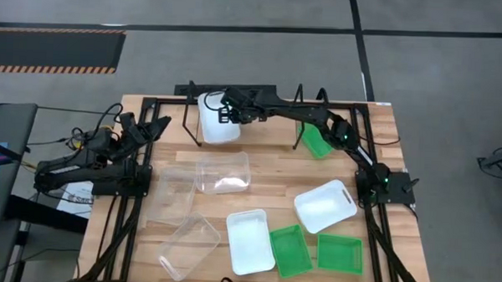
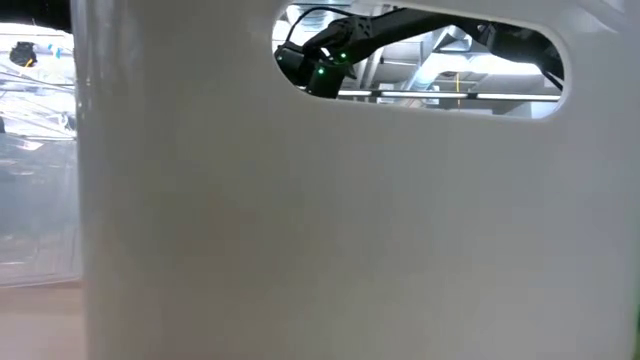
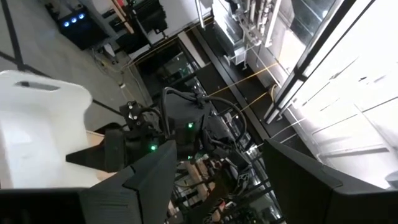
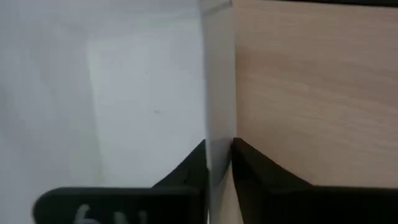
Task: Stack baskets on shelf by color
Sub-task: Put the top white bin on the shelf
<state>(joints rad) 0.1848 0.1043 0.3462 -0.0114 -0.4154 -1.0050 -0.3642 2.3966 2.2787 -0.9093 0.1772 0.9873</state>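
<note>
The shelf (image 1: 272, 125) stands along the table's far edge. A white basket (image 1: 217, 119) sits on the left part of its light board, and a green basket (image 1: 315, 142) lies beyond its right end. My right gripper (image 1: 230, 113) reaches over the shelf from the right and straddles the white basket's wall (image 4: 217, 93). My left gripper (image 3: 217, 186) hangs open and empty over the table's left side, raised and aimed at the shelf. It sees the white basket (image 3: 37, 124) from the side. My right gripper has the white basket's right-hand wall (image 4: 219, 134) between its two fingers at the rim, one finger inside the basket and one outside over the board. No gap shows beside either finger. The fingers slant down from above and from the right. The basket rests on the shelf board (image 4: 311, 87).
Loose on the table lie three clear baskets (image 1: 223, 172) (image 1: 172, 193) (image 1: 189, 246), two white ones (image 1: 250, 240) (image 1: 325, 205) and three green ones (image 1: 290, 249) (image 1: 340, 253). A white basket (image 2: 300, 220) fills the low view; my right arm (image 2: 320, 60) shows through its handle slot.
</note>
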